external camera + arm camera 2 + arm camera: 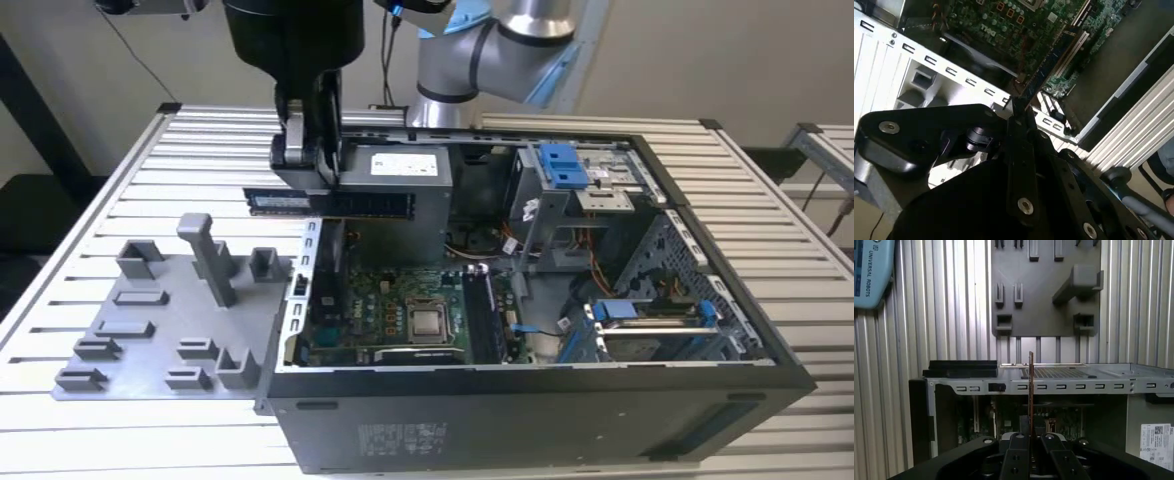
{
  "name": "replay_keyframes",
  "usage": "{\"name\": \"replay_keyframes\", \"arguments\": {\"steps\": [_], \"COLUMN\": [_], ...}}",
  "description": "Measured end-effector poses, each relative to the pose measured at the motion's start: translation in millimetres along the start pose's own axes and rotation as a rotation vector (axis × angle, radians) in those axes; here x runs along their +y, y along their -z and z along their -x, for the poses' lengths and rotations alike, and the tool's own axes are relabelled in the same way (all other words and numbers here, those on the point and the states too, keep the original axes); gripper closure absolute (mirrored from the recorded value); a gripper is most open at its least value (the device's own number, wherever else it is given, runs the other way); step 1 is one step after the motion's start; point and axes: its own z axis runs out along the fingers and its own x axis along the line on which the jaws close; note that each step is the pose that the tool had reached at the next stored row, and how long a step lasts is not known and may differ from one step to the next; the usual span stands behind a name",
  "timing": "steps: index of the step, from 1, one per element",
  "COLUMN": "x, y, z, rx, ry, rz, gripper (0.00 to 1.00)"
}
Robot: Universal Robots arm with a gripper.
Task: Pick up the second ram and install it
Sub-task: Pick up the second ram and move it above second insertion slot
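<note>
Grey plastic tray (147,330) with blocks and posts lies on the slatted metal surface (134,440) at the exterior view's left, just beside the open case (534,420). Over the case wall on the tray side, the claw (304,188) hangs down, clamped on the ram (367,204). The ram is held level and on its long edge in the air, up beside the power supply (400,165) and well above the green motherboard (387,300). In the first wrist view the ram (1031,385) shows edge-on, pinched between the claw's (1031,436) two sides, reaching over the case wall towards the tray (1044,290). Further right in the exterior view, the case holds blue latches (561,165), and the arm (494,50) rises behind.
</note>
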Motion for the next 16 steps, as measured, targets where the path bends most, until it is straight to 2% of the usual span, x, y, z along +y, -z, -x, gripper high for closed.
{"name": "replay_keyframes", "arguments": {"steps": [16], "x": [-42.4], "y": [-0.5], "z": [1.3], "rx": [0.0000], "ry": [0.003], "rz": [0.0011], "gripper": [0.86]}}
